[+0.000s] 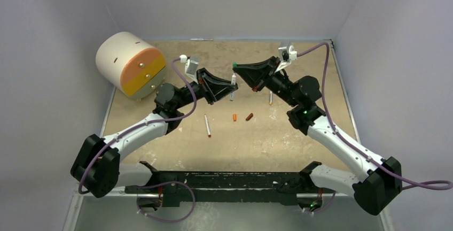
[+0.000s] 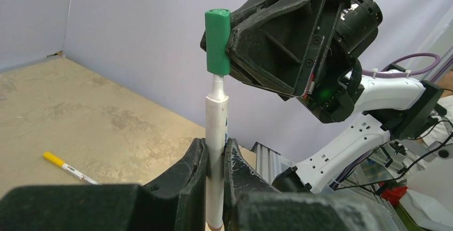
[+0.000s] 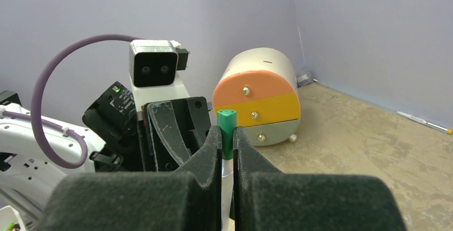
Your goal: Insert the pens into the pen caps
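Observation:
My left gripper (image 2: 215, 145) is shut on a white pen (image 2: 217, 124) and holds it upright above the table's middle (image 1: 233, 85). My right gripper (image 3: 227, 135) is shut on the green cap (image 2: 217, 41), directly above the pen. The pen's narrow tip sits in the cap's lower opening, and its neck shows below the cap. The cap also shows in the right wrist view (image 3: 226, 121). A red-ended pen (image 1: 207, 125), an orange cap (image 1: 234, 117) and a dark red-brown cap (image 1: 249, 116) lie on the table. Another pen (image 1: 270, 98) lies under my right arm.
A round cream drawer unit (image 1: 131, 65) with orange, yellow and grey fronts stands at the far left. A thin pen (image 1: 200, 39) lies along the far wall. A yellow-ended pen (image 2: 69, 169) lies on the table. Walls close in three sides.

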Robot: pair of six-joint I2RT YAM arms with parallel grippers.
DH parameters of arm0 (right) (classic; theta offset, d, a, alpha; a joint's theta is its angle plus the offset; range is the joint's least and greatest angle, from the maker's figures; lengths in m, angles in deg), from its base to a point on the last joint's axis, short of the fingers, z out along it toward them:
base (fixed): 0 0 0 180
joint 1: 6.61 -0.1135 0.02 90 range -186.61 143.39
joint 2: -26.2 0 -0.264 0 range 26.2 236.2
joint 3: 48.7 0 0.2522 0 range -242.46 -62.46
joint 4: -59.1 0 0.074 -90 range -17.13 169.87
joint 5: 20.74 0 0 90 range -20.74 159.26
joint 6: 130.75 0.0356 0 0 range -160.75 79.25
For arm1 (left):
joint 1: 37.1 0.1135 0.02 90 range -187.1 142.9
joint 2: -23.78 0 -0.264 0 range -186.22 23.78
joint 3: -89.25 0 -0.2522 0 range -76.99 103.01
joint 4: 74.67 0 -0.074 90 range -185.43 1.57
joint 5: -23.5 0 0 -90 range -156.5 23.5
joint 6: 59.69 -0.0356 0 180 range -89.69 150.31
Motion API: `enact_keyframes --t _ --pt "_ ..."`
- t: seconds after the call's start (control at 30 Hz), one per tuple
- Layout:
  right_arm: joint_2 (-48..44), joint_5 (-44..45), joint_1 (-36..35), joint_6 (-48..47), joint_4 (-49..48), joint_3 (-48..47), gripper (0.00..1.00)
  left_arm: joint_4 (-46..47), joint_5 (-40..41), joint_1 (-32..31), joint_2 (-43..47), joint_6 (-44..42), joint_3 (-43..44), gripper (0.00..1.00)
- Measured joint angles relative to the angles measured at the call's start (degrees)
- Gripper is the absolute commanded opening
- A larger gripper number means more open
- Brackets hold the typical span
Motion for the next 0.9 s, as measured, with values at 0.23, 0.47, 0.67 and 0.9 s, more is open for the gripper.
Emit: enact_keyframes --t 0.23,0.47,0.67,0.9 --pt "0.4 0.2 0.2 0.6 -1.8 0.7 0.0 -0.2 1.0 -0.3 -1.1 -0.3 0.7 0.0" --pt "1.2 0.2 0.3 1.1 -3.2 0.7 0.0 -0.4 2.2 -0.6 -1.4 -1.6 1.0 0.0" --pt "1.6 0.2 0.5 1.3 -3.6 0.7 0.0 -1.6 3.1 -1.0 -1.4 -3.0 1.6 0.0" --pt "1.9 0.8 0.6 1.5 -4.2 1.9 0.0 -1.9 4.7 -1.1 -1.4 -3.4 2.0 0.0"
